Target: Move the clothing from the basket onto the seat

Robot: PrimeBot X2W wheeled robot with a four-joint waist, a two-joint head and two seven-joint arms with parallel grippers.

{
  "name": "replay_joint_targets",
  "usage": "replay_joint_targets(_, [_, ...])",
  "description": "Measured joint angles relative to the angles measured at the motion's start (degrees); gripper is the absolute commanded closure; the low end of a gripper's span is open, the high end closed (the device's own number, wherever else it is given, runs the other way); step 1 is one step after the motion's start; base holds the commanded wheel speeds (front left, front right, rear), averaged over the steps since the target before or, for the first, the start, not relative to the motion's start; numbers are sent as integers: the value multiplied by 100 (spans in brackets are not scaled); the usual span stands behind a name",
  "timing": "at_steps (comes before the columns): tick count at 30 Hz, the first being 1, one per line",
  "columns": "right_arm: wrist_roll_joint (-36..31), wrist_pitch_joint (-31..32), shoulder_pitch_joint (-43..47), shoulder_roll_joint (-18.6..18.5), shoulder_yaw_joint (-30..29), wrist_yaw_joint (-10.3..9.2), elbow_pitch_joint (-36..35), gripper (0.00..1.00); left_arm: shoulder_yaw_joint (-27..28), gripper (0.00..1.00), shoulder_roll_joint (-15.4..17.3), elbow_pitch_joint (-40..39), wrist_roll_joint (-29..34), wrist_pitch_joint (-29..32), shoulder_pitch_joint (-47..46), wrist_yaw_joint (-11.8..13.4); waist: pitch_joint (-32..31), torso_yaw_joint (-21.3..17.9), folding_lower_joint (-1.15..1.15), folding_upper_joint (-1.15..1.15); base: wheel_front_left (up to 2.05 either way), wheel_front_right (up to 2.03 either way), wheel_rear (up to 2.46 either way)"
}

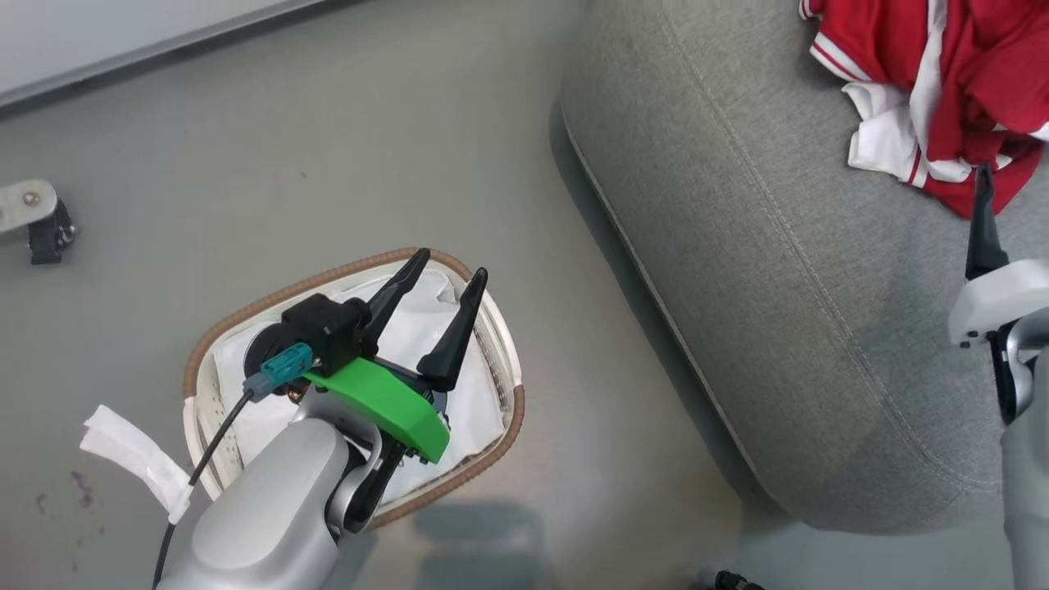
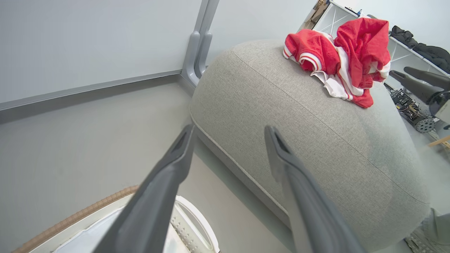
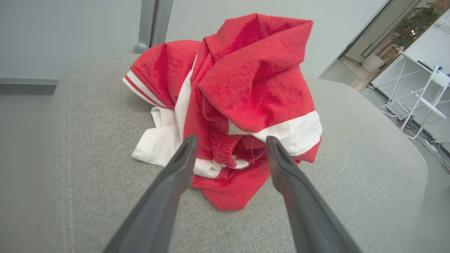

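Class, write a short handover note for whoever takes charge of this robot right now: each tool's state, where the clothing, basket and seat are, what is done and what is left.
Left tool: open, held above the basket, holding nothing.
Right tool: open, fingertips just short of the clothing, not gripping it.
Clothing: a crumpled heap on the seat, free of both tools.
Basket: beside the seat; its white liner shows, no red fabric seen, though the left arm hides part.
Done: clothing is on the seat.
Left: check the hidden part of the basket; probably pull both tools clear.
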Motion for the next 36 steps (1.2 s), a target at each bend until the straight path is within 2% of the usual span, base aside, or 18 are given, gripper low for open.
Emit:
replay_joint_targets(9, [710,0,604,318,719,0,-650,0,850,0,-291,33,397,-1,567,0,-671,167,0,0,0,0,0])
replay_joint_targets(17, [1034,0,621,577,1283,0,-792,0,1712,0,-486,70,805,0,967,-1,-1037,564,0,0,0,0,0])
replay_joint_targets(23, [1184,0,602,715,1668,0,-770,0,2547,0,-679,235,1384,0,1264,-1,-1348,859,0,0,0,0,0])
replay_joint_targets(30, [1332,0,895,766,1827,0,-704,0,3528,0,-939,278,1997,0,1724,0,-1733,1183,0,0,0,0,0])
replay_joint_targets(36, [1617,0,1382,777,1851,0,-602,0,4049,0,-1046,297,2570,0,2262,65,-2078,1411,0,0,0,0,0])
